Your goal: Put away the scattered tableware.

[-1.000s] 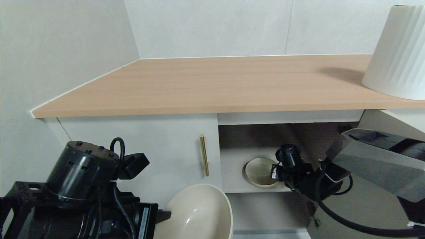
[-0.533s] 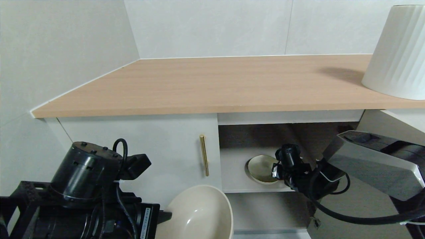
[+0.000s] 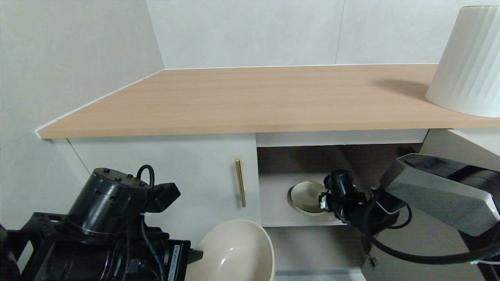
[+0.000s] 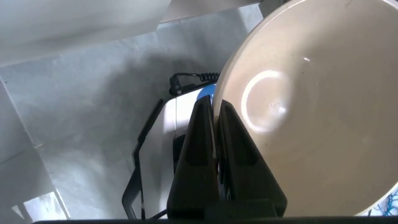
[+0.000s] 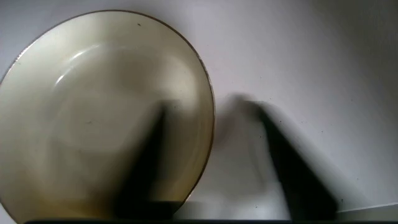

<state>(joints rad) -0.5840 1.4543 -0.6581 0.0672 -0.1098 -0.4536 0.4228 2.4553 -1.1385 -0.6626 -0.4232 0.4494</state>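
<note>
A light wood surface (image 3: pixel 250 97) runs into a corner of pale tiled walls (image 3: pixel 242 31). At the surface's right end stands a white ribbed lampshade (image 3: pixel 468 66), its soft shadow lying on the wood just beside it. Below the surface, a white cabinet door (image 3: pixel 164 175) with an upright brass handle (image 3: pixel 240 188) is closed. Beside the door, under the same surface, an open compartment (image 3: pixel 304 160) shows a dark back and a white shelf (image 3: pixel 273 207).

Left arm's tucked low down on its own side, left gripper (image 4: pixel 214 118) pinched tight on the rim of the bowl (image 4: pixel 311 106). Right arm's stretched forward and low, right gripper (image 5: pixel 208 112) spread wide open, fingers (image 5: pixel 149 162) straddling the plate (image 5: pixel 93 112) rim.
</note>
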